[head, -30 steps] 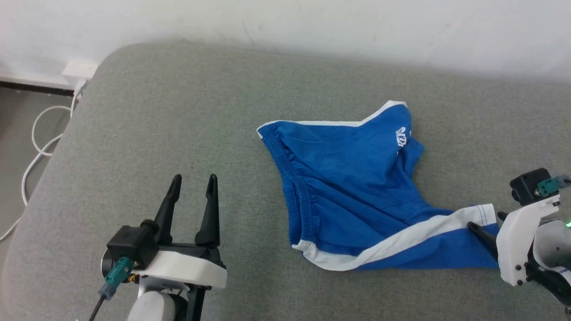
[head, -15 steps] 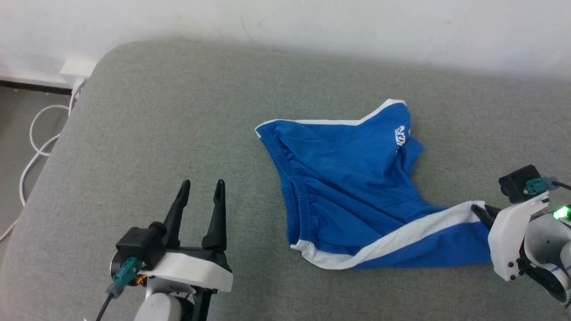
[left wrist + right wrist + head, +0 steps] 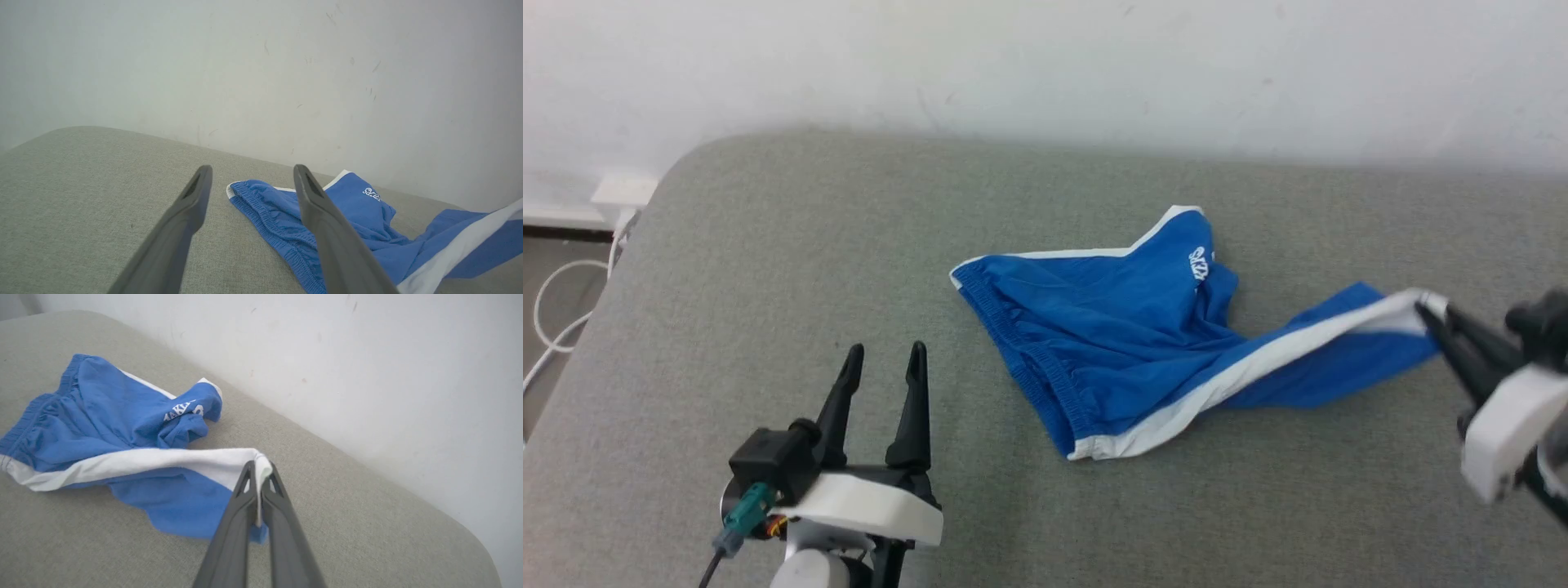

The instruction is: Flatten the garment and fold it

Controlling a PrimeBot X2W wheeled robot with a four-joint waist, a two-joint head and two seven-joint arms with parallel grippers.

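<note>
R claw clamped on striped hem of crumpled royal-blue soft shorts; L claw released, idle. Flattening barely begun, no fold yet.

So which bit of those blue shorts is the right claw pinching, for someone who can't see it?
On the grey cushion by the white wall lie crumpled blue shorts. Follow their broad white stripe away from the waistband to its end corner, where the right gripper is shut on it. Unlike the leg with white lettering, this corner is held up off the cushion.
</note>
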